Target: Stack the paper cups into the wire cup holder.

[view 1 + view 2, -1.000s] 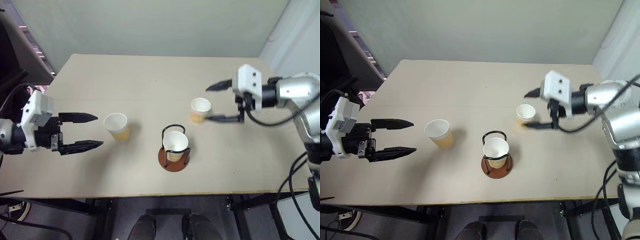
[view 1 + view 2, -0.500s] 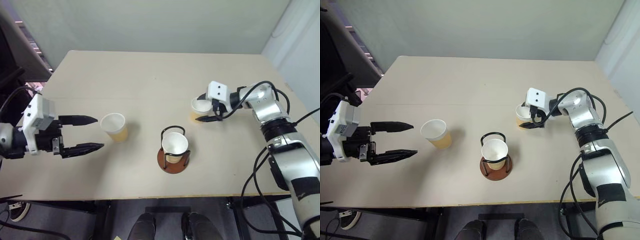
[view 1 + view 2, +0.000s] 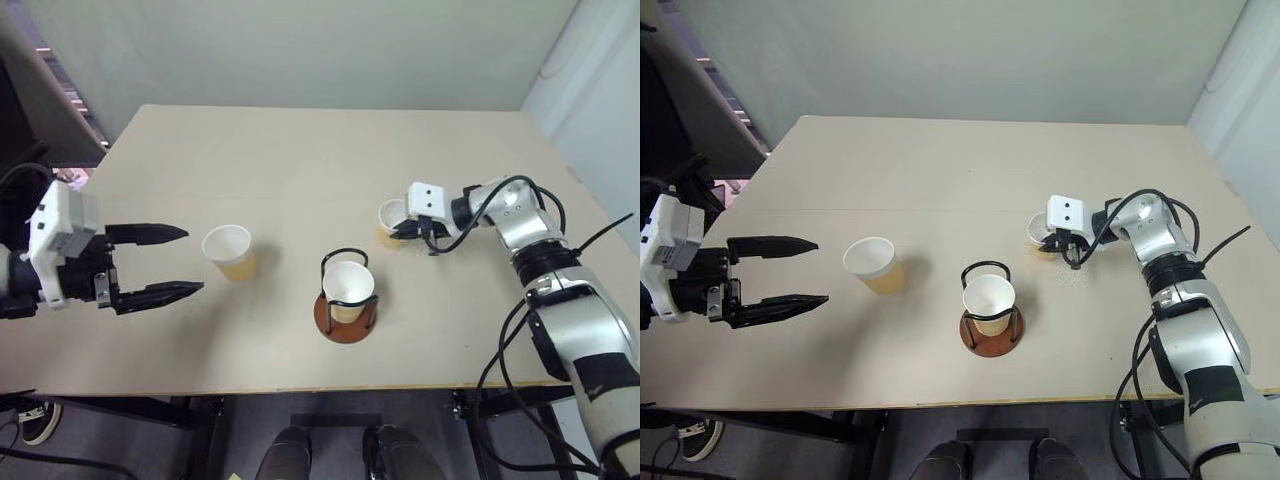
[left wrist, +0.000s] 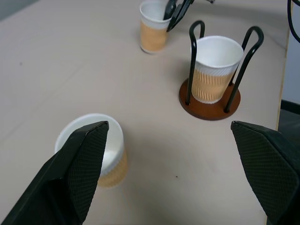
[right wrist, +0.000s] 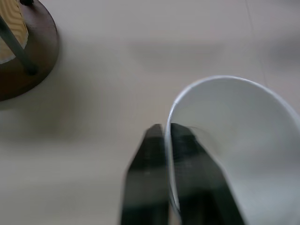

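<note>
Left gripper — fingers spread wide, empty, held level above the table, pointing toward the left cup, which stands upright just beyond its tips.

Wire cup holder — near the table's front edge, centre; one paper cup already seated inside its loops.

Right cup — upright, behind and to the right of the holder, well apart from it.

Right gripper — closed on the right cup's rim, one finger inside the wall, one outside; forearm low over the table, angled down toward the cup.

Step in hand: the grasp on the second cup looks just made. Next move, by my judgement: lift it clear, carry it over the holder, lower it straight into the seated cup between the wire loops.
</note>
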### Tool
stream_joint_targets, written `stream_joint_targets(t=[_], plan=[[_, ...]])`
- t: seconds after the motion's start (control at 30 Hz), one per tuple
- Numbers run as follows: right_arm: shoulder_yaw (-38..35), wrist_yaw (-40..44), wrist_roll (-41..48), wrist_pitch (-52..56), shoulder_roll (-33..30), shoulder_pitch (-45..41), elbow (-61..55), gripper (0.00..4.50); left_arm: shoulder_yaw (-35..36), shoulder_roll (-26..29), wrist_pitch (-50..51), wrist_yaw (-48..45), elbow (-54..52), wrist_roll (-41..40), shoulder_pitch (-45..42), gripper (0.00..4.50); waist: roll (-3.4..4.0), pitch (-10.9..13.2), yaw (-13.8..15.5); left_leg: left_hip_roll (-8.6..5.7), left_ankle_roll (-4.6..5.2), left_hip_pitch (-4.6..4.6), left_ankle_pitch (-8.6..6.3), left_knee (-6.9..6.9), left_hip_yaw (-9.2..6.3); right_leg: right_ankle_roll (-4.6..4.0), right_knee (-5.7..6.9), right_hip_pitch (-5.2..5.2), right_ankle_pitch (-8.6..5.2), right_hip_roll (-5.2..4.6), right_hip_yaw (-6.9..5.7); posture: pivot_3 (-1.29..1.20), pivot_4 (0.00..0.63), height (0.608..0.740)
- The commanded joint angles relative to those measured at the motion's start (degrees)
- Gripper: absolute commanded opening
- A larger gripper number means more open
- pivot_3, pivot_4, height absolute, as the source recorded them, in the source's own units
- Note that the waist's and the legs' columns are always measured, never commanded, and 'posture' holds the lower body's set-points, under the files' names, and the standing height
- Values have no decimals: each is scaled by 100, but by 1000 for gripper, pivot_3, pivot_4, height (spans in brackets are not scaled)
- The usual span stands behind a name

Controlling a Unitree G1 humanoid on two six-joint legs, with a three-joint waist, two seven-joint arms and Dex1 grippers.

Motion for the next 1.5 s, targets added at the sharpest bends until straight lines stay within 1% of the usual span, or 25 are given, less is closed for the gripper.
stream_joint_targets(t=[0.03, 0.13, 0.23, 0.3, 0.33, 0.4, 0.47, 0.53, 0.6, 0.67, 0.73, 0.77, 0.97, 1.2, 1.3, 1.37, 1.43, 1.5], plan=[[-448, 353, 399, 210, -343, -223, -790, 43, 57, 109, -78, -13, -28, -41, -161, 4500, 3, 2, 2, 0, 0, 0, 1, 0, 0, -1, 0, 0, 1, 0, 0, 0, 150, 740], [-915, 657, 1116, 1079, -588, -105, -2141, 43, -94, 64, -158, -15, 77, 13, -260, 4500, 9, 5, 2, 0, -3, -4, 3, -4, 2, -2, -2, -3, 1, 0, 0, 0, 150, 740], [-1354, 793, 1986, 2432, -841, 231, -3733, 43, -197, 24, -180, -4, 71, -6, -321, 4500, 0, 0, -7, 2, -15, 2, 10, -29, 3, -3, -12, -3, 0, 4, 0, 0, 150, 740], [-1694, 901, 2748, 3450, -1190, 664, -4947, 43, -227, 25, -180, -5, 74, -19, -348, 4500, -4, -2, 3, 5, -29, 1, 17, -37, 4, -8, -18, -2, -3, 8, -2, 0, 150, 740], [-1845, 907, 3103, 3881, -1390, 1017, -5586, 43, -244, 38, -187, -19, 100, -6, -355, 4500, -4, -2, 13, 5, -44, -2, 26, -40, 4, -9, -23, -1, -4, 11, -3, 0, 150, 740], [-1977, 756, 3489, 4426, -1640, 1645, -6566, 43, -283, 61, -195, -46, 155, 8, -388, 4500, -7, -4, 45, 5, -70, -4, 41, -36, 3, -10, -29, 5, -5, 12, -3, 0, 150, 740], [-1969, 467, 3644, 4744, -1687, 1969, -7096, 43, -356, 84, -211, -66, 235, 24, -467, 4500, -8, -4, 38, 5, -71, -1, 38, -29, 9, -6, -28, 10, -7, 13, -1, 0, 150, 740], [-1861, 104, 3639, 4929, -1576, 2106, -7371, 43, -480, 88, -245, -76, 321, 62, -568, 4500, -6, -2, -20, 5, -68, 4, 39, -22, 15, 2, -26, 13, -5, 13, 6, 0, 150, 740], [-1768, -137, 3652, 5044, -1458, 2133, -7540, 43, -611, 78, -269, -90, 379, 87, -676, 4500, -6, -2, -66, 5, -19, 20, 27, -24, 16, 7, -19, 17, 9, 13, 12, 0, 150, 740], [-1744, -262, 3744, 5161, -1386, 2113, -7663, 43, -687, 72, -275, -110, 393, 89, -750, 4500, -6, -2, -75, 7, -12, 39, 40, -29, 11, -4, -19, 32, 16, 18, 13, 0, 150, 740], [-1735, -312, 3843, 5237, -1364, 2111, -7761, 43, -700, 71, -271, -121, 391, 98, -777, 4500, -6, -2, -75, 8, -9, 40, 54, -29, 7, -53, -20, 34, -3, 21, 13, 0, 150, 740], [-1728, -331, 3892, 5269, -1360, 2118, -7815, 43, -676, 74, -263, -128, 381, 99, -763, 4500, -6, -2, -73, 8, -8, 40, 60, -28, 7, -57, -20, 35, -5, 22, 13, 0, 150, 740], [-1566, -501, 4067, 5402, -1258, 2252, -8058, 43, -465, 46, -186, -98, 193, 76, -508, 4500, -8, -3, -70, 7, -3, 35, 66, -24, 8, -58, -26, 37, -3, 25, 14, 0, 150, 740], [-1126, -661, 3799, 5202, -1152, 2332, -7883, 43, -374, 32, -152, -38, 75, 45, -385, 4500, -9, -4, -58, 8, 0, 31, 58, -26, 6, -38, -27, 36, 9, 26, 13, 0, 150, 740], [-1005, -650, 3773, 5140, -1142, 2347, -7886, 656, -328, 36, -144, -30, 47, 36, -325, 4500, -8, -4, -55, 9, -1, 32, 56, -27, 6, -39, -27, 36, 8, 26, 12, 0, 150, 740], [-989, -644, 3771, 5112, -1148, 2348, -7866, 1311, -312, 45, -152, -28, 58, 37, -305, 4500, -9, -4, -53, 9, -1, 32, 56, -26, 6, -40, -27, 36, 7, 26, 12, 0, 150, 740], [-964, -632, 3757, 5083, -1162, 2350, -7841, 2068, -313, 51, -157, -27, 65, 34, -306, 4500, -9, -4, -53, 9, -1, 32, 56, -26, 6, -42, -27, 36, 6, 26, 12, 0, 150, 740], [-940, -636, 3745, 5062, -1170, 2352, -7833, 2702, -329, 54, -169, -31, 84, 42, -325, 4500, -9, -4, -51, 9, -1, 32, 56, -25, 6, -46, -27, 36, 4, 26, 13, 0, 150, 740]])
